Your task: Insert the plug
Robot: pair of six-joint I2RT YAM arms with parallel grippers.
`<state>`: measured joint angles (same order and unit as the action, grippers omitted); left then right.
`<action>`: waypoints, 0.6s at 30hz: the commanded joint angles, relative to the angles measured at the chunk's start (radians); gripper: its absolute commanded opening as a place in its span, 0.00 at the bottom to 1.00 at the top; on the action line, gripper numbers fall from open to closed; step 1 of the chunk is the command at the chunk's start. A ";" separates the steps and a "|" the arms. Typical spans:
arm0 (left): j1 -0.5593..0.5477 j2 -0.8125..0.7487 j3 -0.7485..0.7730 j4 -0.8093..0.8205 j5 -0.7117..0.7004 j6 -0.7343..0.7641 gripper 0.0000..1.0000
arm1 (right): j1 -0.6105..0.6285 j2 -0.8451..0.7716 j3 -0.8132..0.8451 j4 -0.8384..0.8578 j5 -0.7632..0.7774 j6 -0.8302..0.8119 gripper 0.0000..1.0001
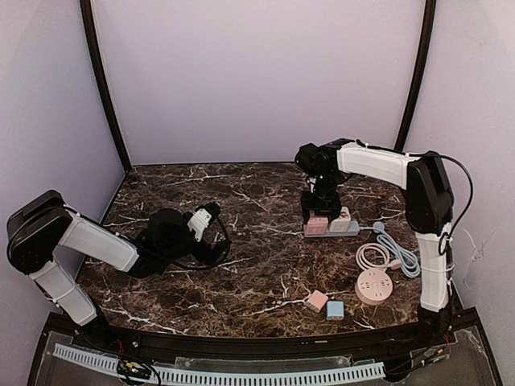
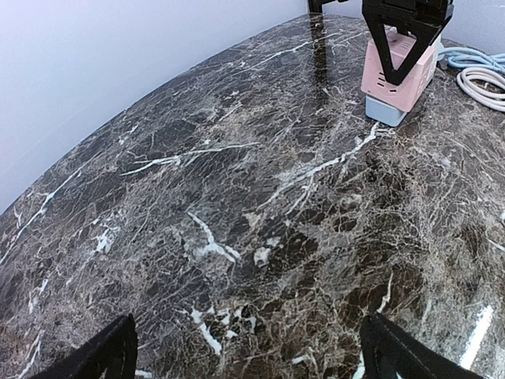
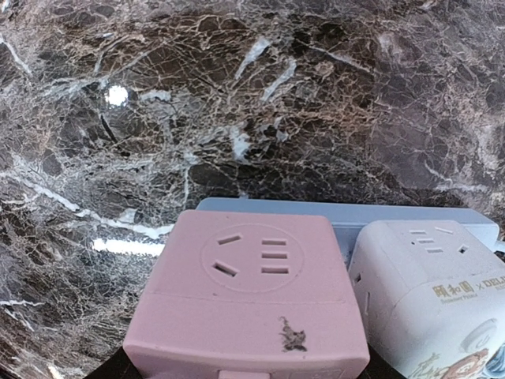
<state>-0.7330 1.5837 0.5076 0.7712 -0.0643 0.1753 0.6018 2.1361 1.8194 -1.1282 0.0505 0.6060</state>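
Plug [image 3: 252, 300], the pink cube one, is found sitting on the blue-grey power strip [image 3: 339, 212] at the right side of the marble table [image 1: 241, 281], pressed up next to a white cube [image 3: 430, 292]. It is clamped from above by the right gripper [image 1: 319, 213], far as can be seen. The left gripper [image 2: 248, 359] is parked low over bare marble on the left, well apart, fingers spread wide.

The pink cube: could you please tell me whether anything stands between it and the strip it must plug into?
Nothing visible does. The pink cube, held in the right gripper, sits directly on the blue strip. The white cube stands beside it, not beneath it.
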 commanded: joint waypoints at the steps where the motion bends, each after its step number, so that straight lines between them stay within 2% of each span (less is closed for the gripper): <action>1: 0.004 0.014 -0.002 0.016 0.008 0.000 0.99 | -0.035 0.111 -0.106 0.014 0.064 -0.007 0.00; 7: 0.007 0.021 -0.001 0.018 0.007 0.003 0.99 | -0.037 0.131 -0.124 0.016 0.110 0.013 0.00; 18: 0.013 0.016 -0.003 0.019 0.013 -0.001 0.99 | 0.015 0.115 -0.048 0.003 0.013 -0.073 0.00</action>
<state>-0.7265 1.5986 0.5076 0.7773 -0.0635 0.1753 0.5983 2.1307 1.8050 -1.1038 0.0372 0.5884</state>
